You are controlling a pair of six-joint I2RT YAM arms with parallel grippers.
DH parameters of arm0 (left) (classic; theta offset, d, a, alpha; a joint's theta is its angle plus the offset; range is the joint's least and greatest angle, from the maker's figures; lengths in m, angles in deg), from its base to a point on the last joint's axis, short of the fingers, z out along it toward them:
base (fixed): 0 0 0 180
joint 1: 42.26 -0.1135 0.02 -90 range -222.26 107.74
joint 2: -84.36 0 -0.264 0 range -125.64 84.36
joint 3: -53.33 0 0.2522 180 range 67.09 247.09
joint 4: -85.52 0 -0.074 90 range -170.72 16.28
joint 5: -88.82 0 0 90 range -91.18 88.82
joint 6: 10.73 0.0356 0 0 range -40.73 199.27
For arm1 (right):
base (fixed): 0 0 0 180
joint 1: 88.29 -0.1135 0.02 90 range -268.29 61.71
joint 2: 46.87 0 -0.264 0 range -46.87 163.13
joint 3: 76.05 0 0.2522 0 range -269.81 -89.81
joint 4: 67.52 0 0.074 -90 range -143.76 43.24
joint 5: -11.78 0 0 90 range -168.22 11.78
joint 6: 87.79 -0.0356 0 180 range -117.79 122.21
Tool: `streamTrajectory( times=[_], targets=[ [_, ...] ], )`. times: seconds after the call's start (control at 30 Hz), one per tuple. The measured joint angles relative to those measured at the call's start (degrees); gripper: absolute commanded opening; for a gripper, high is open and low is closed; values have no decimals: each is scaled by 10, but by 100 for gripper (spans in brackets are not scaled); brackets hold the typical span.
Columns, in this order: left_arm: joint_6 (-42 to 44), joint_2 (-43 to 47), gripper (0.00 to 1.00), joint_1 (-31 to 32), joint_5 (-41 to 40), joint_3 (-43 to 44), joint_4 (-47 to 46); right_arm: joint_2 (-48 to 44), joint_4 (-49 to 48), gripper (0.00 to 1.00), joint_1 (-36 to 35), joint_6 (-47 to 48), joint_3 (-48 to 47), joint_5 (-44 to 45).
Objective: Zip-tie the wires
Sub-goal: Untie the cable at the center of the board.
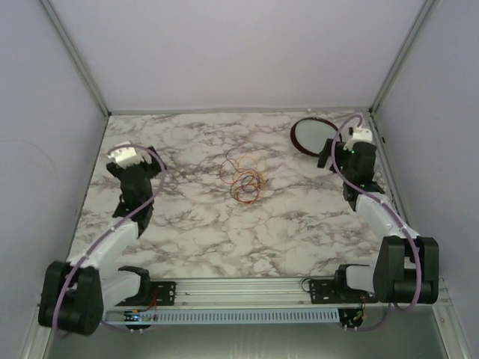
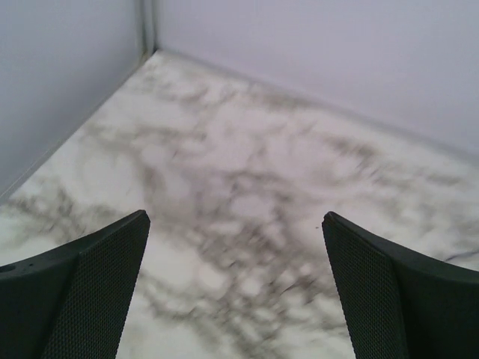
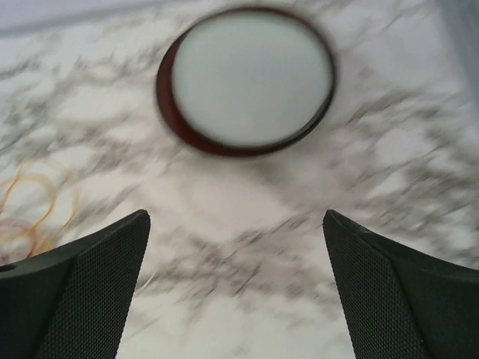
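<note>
The wires [image 1: 241, 178] lie as a loose coil of red, orange and yellow loops just above the centre of the top view, flat on the marbled surface [image 1: 299, 217], about midway between the 2 arms. That middle spot suits a job needing both arms, since either can reach it.

The left tool [image 2: 236, 224] has its jaws spread wide and holds nothing. It hangs over bare surface towards the left of the top view, and its own camera looks at the far corner of the enclosure, so the wires are out of its sight.

The right tool [image 3: 236, 224] is likewise spread wide and empty. It sits in the upper right of the top view, close to the dark-rimmed round dish [image 1: 313, 136]. In its wrist view the dish fills the upper middle, and a few orange loops of the wires [image 3: 30, 209] show at the left edge.

With both tools well apart from the coil, the task looks to be at its start. No zip tie can be made out in any view.
</note>
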Motion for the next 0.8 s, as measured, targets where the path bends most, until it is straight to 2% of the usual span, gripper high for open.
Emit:
streamTrajectory(
  times=[0.13,0.27,0.37,0.57,0.8],
  targets=[
    [-93,80,100,0,47,96,153,4,100,88,-66,-56,-1,-2],
    [-195,135,100,1,147,106,256,24,186,78,-177,-102,-7,37],
    [-245,143,100,5,217,105,311,37,224,70,-249,-133,-7,61],
    [-298,172,100,20,291,92,372,59,257,51,-346,-186,12,117],
    [-320,223,100,22,290,89,407,112,264,36,-393,-217,14,166]
  ],
)
